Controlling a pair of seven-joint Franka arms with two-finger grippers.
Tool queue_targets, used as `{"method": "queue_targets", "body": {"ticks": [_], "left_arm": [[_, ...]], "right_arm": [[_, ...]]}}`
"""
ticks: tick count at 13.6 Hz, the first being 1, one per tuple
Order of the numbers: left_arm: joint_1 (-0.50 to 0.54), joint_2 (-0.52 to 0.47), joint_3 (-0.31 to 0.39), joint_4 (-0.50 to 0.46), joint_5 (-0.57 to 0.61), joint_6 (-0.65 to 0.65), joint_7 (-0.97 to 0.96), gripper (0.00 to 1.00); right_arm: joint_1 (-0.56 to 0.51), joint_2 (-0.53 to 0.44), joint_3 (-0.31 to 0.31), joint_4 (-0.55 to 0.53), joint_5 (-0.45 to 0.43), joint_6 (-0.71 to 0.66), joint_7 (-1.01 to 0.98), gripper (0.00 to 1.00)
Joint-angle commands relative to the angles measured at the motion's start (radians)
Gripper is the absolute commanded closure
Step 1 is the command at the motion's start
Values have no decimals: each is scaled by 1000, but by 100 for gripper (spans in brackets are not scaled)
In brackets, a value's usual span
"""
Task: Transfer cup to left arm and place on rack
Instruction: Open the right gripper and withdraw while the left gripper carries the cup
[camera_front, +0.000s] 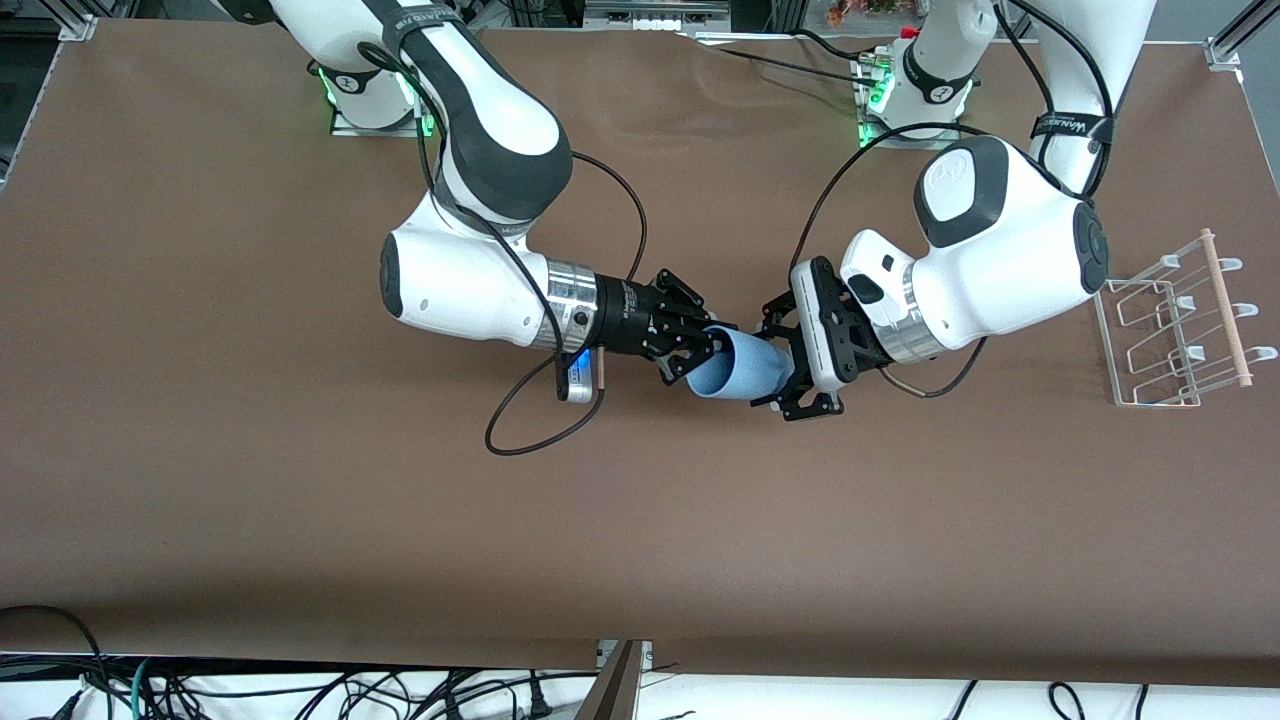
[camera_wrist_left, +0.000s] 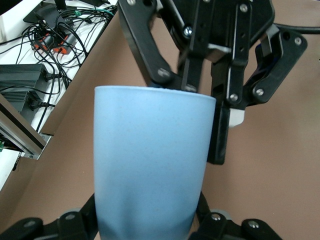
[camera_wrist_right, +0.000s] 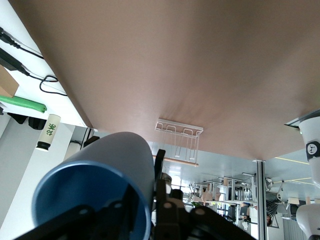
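Across the brown table (camera_front: 300, 520) two white arms reach toward each other over its middle. The right arm (camera_front: 470, 290) comes from its base at that end and points its black gripper (camera_front: 695, 352) at the cup's open rim. The left arm (camera_front: 1000, 260) leans in from its own base, its gripper (camera_front: 790, 365) at the cup's narrow bottom end. At the left arm's end of the table sits the rack (camera_front: 1180, 325), white wire with a wooden dowel (camera_front: 1225, 305) along one side, well apart from both grippers.

Between the two grippers hangs the cup (camera_front: 740, 367), light blue, lying sideways in the air over the table's middle. In the left wrist view the cup (camera_wrist_left: 150, 165) fills the middle, the right gripper's fingers (camera_wrist_left: 192, 65) opening at its rim, one finger inside. The left gripper's black fingers (camera_wrist_left: 75, 220) grip the cup's base. The right wrist view shows the cup's mouth (camera_wrist_right: 95, 190) and the rack (camera_wrist_right: 179, 141) farther off.
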Motion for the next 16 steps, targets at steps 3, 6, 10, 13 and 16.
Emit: {"method": "queue_targets", "body": {"ticks": [3,6,10,13,16], "left_arm": [[8,8,-8,23,21,-12,-20,94],[35,5,5,23,22,-61,-18,94],[68,-20,97,32,175,-225,-9,94],[126,-44,180,32,337,-340,24,94],[153,-46,321,15,419,-409,171,94]], "right_arm": [[-71,3,-2,32,11,-103,-2,0],[-143,-2,-2,32,6,-218,-11,0],[-208,-34,2,29,-90,-380,-77,0],[-245,-69,-2,23,-177,-566,-159,0],[-254,-142,-50,-9,-275,-716,-227,0]]}}
